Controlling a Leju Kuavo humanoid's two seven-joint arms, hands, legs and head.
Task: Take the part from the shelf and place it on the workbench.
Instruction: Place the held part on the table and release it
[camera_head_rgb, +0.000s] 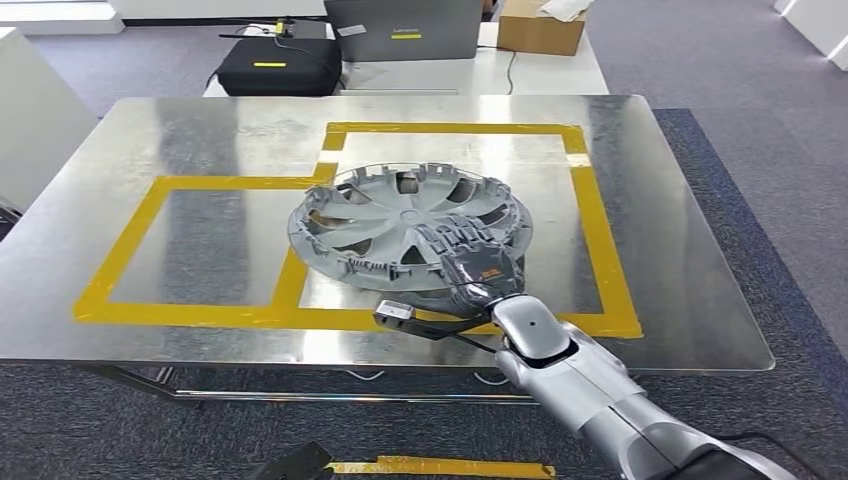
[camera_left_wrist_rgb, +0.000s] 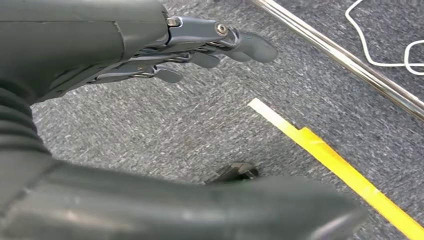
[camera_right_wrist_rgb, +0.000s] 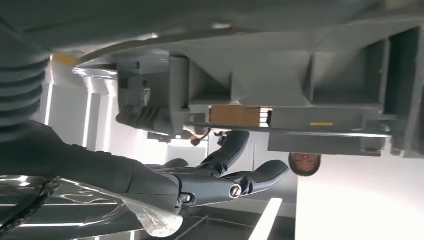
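- Gripping the near rim of the grey wheel cover (camera_head_rgb: 405, 228), the right robot hand (camera_head_rgb: 470, 258) has its fingers curled over the edge while its silver arm comes in from below.
- Seen from the right wrist, dark fingers (camera_right_wrist_rgb: 235, 182) lie beneath the ribbed underside of the wheel cover (camera_right_wrist_rgb: 280, 75).
- Tilted, the wheel cover sits on the metal counter (camera_head_rgb: 200, 130), its far edge down on the surface and its near side lifted in the hand, across the yellow tape outline (camera_head_rgb: 600, 240).
- Hanging over grey carpet (camera_left_wrist_rgb: 175, 125), the left robot hand (camera_left_wrist_rgb: 165, 47) holds nothing, fingers loosely apart, near a yellow floor strip (camera_left_wrist_rgb: 345, 172).
- Beyond the counter stand a black case (camera_head_rgb: 275, 65) and a cardboard box (camera_head_rgb: 540, 32).
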